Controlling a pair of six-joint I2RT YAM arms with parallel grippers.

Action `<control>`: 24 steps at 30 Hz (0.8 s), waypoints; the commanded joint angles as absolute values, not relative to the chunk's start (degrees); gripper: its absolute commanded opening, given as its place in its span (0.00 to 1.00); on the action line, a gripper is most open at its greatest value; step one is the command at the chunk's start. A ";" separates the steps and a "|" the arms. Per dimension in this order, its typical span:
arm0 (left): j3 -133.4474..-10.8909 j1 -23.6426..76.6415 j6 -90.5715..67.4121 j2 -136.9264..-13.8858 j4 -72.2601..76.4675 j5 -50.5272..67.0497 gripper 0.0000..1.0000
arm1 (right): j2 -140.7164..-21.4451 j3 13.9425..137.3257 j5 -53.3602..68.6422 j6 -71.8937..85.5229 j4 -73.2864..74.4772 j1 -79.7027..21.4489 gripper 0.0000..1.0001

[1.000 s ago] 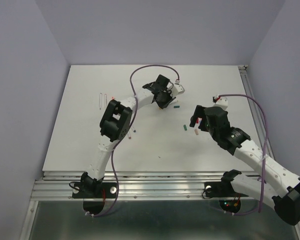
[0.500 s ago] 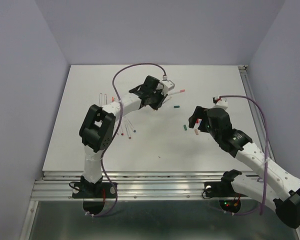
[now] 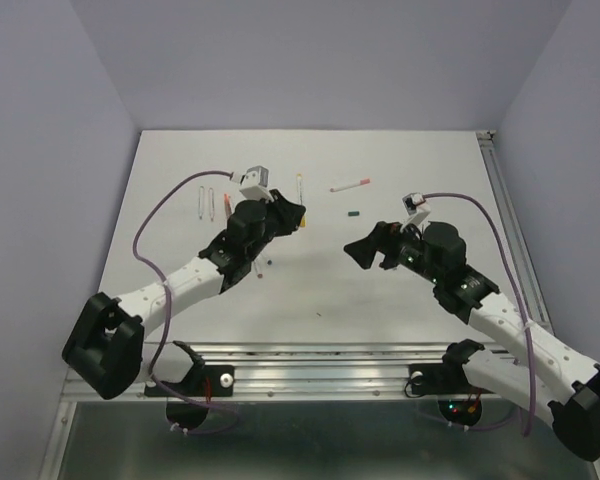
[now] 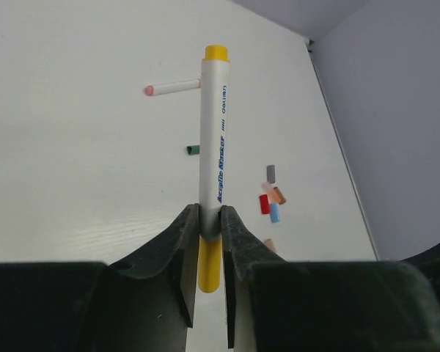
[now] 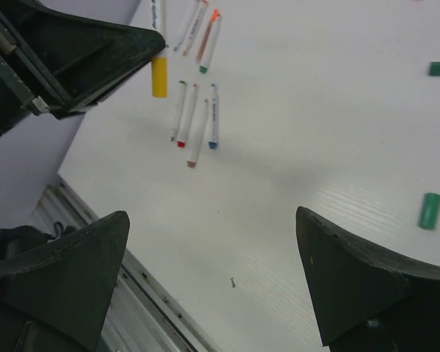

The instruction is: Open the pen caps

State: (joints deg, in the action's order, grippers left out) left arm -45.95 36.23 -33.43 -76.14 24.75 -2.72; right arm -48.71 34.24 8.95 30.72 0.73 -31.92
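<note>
1. Pinching a white plastic pen barrel [image 4: 211, 139] just above its yellow cylindrical cap [image 4: 209, 268], the left gripper [image 4: 209, 220] is clamped tight on it over the white table [image 3: 320, 285].
2. The right gripper [image 5: 213, 214] points toward it, jaws spread wide and holding nothing.
3. Farther out, small loose plastic caps [image 4: 270, 199] in red, blue, orange and grey lie clustered on the table, and a green one [image 4: 193, 149] sits apart.
4. Beyond them lies a pink-tipped white pen [image 4: 174, 87].

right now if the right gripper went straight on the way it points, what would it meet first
The right gripper would likely meet the left gripper's yellow-capped pen; the loose pens lie lower, on the table. Depth is unclear.
</note>
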 commanded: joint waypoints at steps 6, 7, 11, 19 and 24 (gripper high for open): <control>-36.48 48.33 -57.29 -60.39 28.22 -33.65 0.00 | -60.81 38.58 28.31 37.27 -23.11 -34.62 1.00; -36.04 49.21 -59.31 -59.68 27.78 -36.19 0.00 | -61.69 39.37 27.26 36.57 -22.94 -36.37 1.00; -35.86 53.08 -60.91 -58.27 25.32 -39.64 0.00 | -67.05 43.41 26.19 35.77 -23.20 -39.46 1.00; -36.39 55.10 -63.90 -58.01 21.36 -40.78 0.00 | -70.66 48.86 24.96 34.54 -21.89 -42.71 0.79; -36.30 55.63 -63.81 -57.22 20.92 -41.13 0.00 | -72.95 51.15 24.61 35.68 -19.25 -42.98 0.65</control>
